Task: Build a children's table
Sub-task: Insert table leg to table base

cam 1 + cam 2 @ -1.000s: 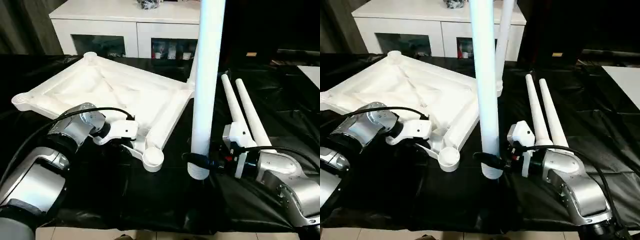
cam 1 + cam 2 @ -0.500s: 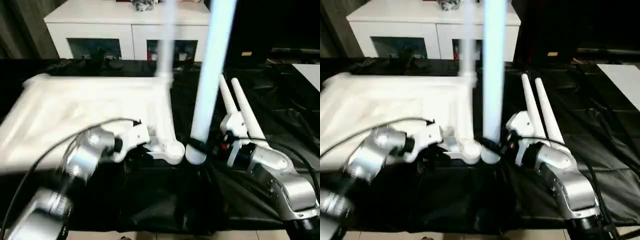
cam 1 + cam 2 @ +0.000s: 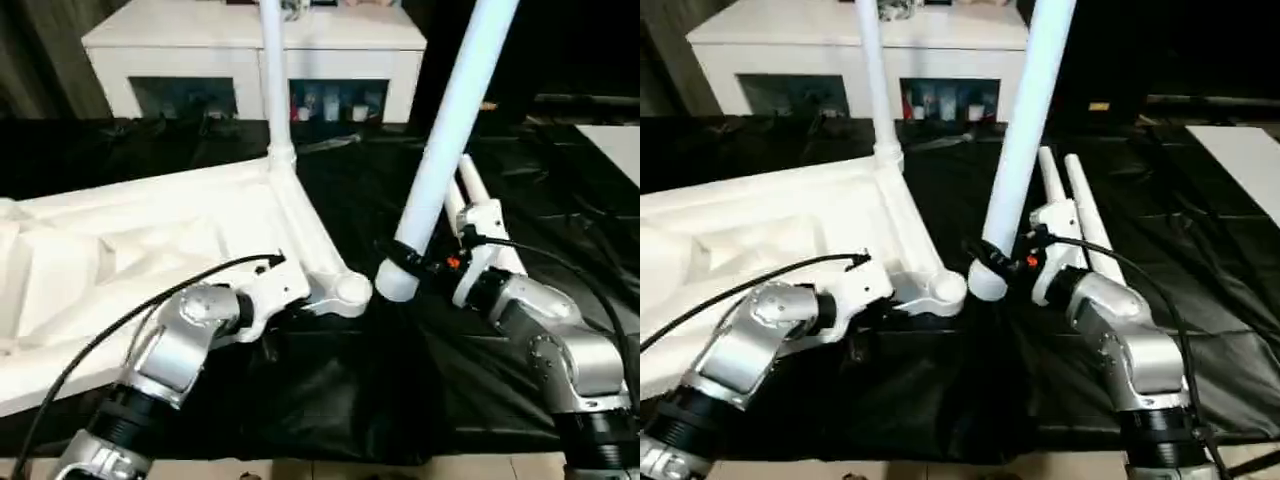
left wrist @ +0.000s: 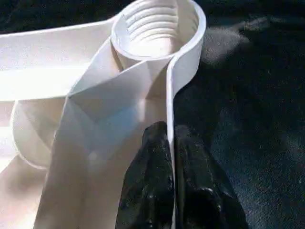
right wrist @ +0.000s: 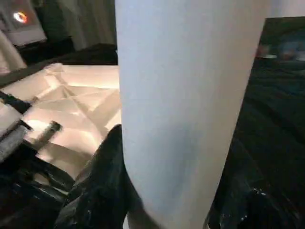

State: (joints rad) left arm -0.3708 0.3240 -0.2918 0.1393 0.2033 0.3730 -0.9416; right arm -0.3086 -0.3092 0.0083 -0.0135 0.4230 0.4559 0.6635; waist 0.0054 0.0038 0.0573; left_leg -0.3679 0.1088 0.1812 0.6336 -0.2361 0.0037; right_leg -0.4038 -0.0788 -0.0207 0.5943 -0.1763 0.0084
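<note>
The white tabletop [image 3: 150, 230] lies underside up on the left, with one leg [image 3: 272, 90] standing in its far corner socket. My left gripper [image 4: 170, 143] is shut on the thin rim wall just left of the near threaded socket [image 3: 351, 290]. My right gripper [image 3: 408, 258] is shut around a long white leg [image 3: 450, 130], near its lower end. That leg leans up to the right, and its lower end hangs right beside the near socket, a little to its right. In the right wrist view the leg [image 5: 190, 95] stands against a black finger [image 5: 102, 181].
Two spare legs [image 3: 1085, 225] lie side by side on the black cloth [image 3: 350, 400] behind my right wrist. A white cabinet with glass doors [image 3: 180, 40] stands at the back. A flat white board [image 3: 620, 145] shows at the right edge.
The tabletop has swung round, bringing its near socket rightwards to the held leg. My left gripper has shut on the rim. The leg has gone from upright to leaning right.
</note>
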